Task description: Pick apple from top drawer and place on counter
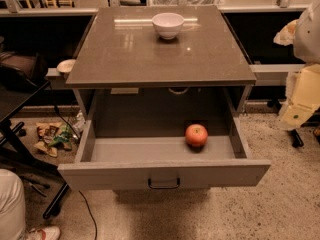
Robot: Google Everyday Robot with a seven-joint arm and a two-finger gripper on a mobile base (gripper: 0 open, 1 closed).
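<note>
Apple (196, 135) sitting inside the top drawer (165, 173), which is standing pulled out on the 6 o'clock side of the counter (150, 54). The fruit is resting on the drawer's bottom toward 3 o'clock, near the right wall but apart from it, and behind the flat front panel. I am seeing the dark bar handle (163, 184) hanging at the middle of that front.

Gripper (299, 103) is hanging at the 3 o'clock edge of my view, off the counter's right corner and above the speckled floor (280, 199). It is well apart from the apple. I am not seeing it touching or carrying anything, and I cannot tell whether it is spread or pressed together.

White bowl (168, 25) is standing upright on the counter toward 12 o'clock, near the far edge and about midway across. At 9 o'clock, crumpled wrappers (52, 136) are lying on the floor beside the cabinet.
</note>
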